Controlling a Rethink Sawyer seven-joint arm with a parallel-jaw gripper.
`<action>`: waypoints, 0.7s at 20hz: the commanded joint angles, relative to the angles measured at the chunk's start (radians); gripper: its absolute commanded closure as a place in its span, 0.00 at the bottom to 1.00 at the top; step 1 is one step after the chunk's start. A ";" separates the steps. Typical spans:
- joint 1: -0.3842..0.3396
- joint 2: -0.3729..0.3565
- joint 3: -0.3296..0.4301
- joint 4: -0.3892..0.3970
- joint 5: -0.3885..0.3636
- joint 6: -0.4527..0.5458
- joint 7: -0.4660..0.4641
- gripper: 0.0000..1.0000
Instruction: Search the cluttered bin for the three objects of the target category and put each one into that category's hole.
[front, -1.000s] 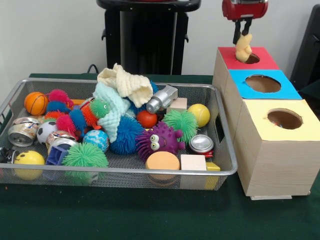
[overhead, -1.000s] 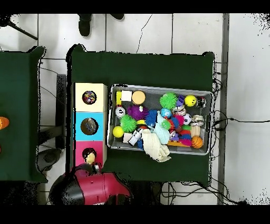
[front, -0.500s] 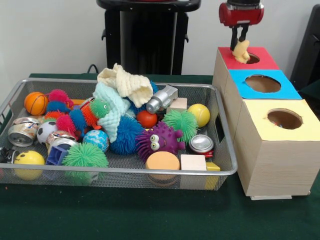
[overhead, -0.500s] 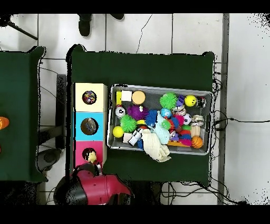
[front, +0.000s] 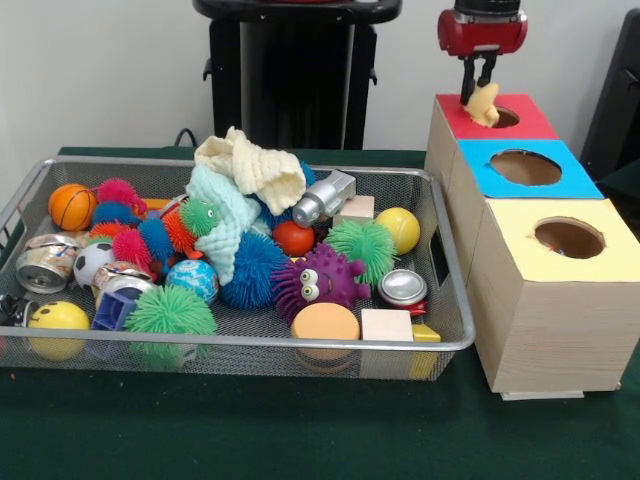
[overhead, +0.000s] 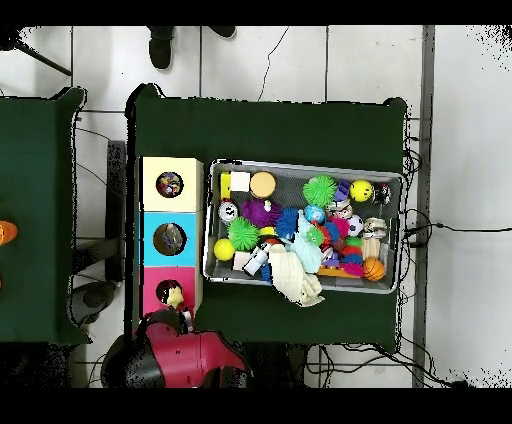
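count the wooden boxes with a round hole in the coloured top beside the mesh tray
3, in a row beside the silver wire mesh tray: yellow-topped wooden box nearest the camera, blue-topped wooden box in the middle, red-topped wooden box farthest, under the gripper.

Glossy red wrist housing, black cap, slim black-fingered gripper (front: 478, 84); black pedestal (front: 290, 70).

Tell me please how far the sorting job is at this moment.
In hand: the gripper holds a small pale yellow toy directly over the round hole of the red-topped wooden box, not yet released. Already done: cannot be judged; something shows in the holes in the overhead view, but what it is cannot be told. Left: the silver wire mesh tray is still crowded with toys, and the tiger-striped one is not visible.
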 joint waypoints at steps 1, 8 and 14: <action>0.011 0.152 0.011 -0.104 0.038 -0.057 0.191 1.00; 0.072 0.116 0.000 -0.150 0.107 0.028 0.218 1.00; 0.093 0.130 -0.019 -0.153 0.149 0.003 0.223 0.00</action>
